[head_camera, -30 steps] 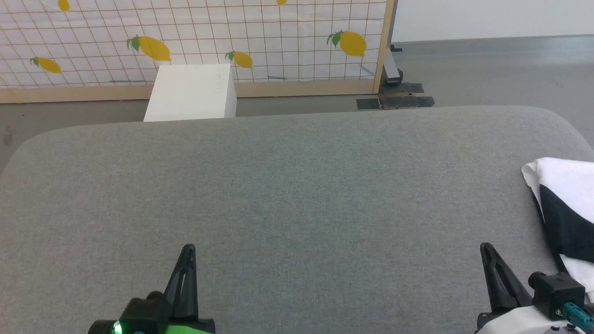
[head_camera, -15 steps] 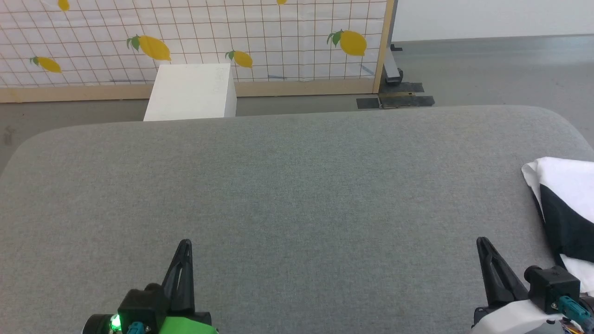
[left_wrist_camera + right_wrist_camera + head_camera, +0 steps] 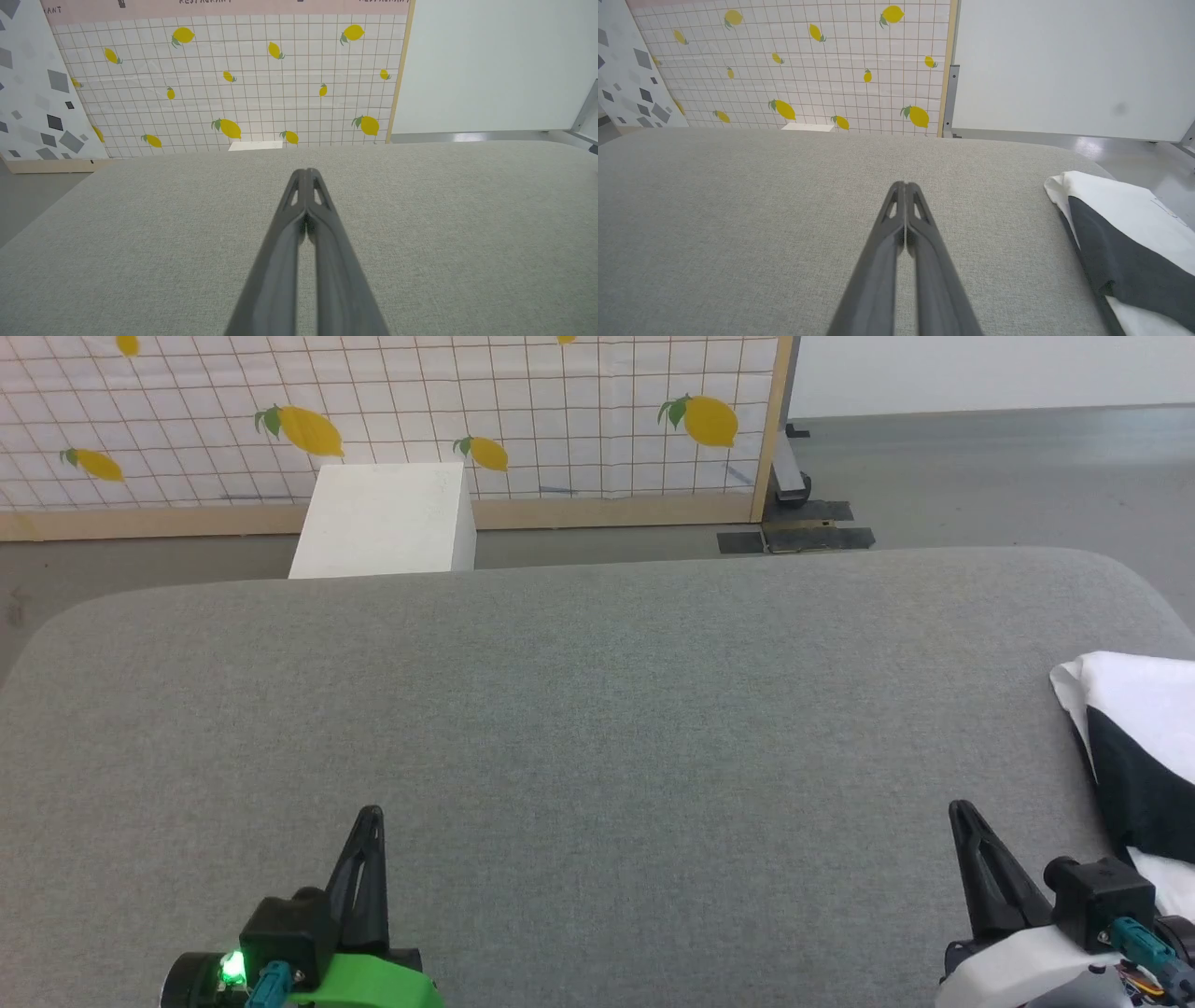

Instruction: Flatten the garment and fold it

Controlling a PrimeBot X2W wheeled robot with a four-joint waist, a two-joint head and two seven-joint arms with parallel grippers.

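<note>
Fingers of left gripper (image 3: 370, 816) lie pressed together, no gap at the tips, nothing between them. Seen from the head, it sits at lower left w/ fingers pointing up-frame; green wrist shell and a lit green lamp show at the bottom edge. In the left wrist view the closed pair (image 3: 306, 171) runs straight out, well above grey padded surface (image 3: 597, 709); the tips do not touch the fabric.

Right gripper (image 3: 958, 808) is likewise closed tip to tip and holds nothing. It sits at lower right of the head view, fingers leaning slightly left, white forearm shell and a teal connector behind. Right wrist view: closed pair (image 3: 904, 185) over bare grey fabric, approx. level w/ the surface.

Garment (image 3: 1134, 705) lies bunched at the right edge of the padded surface, to the right of the right gripper and apart from it; white panel on top, black section below, partly cut by the frame edge. It is not flat.

Beyond the far edge: white box (image 3: 383, 523) on floor (image 3: 980, 476), backed by lemon-print panel (image 3: 523, 420).
</note>
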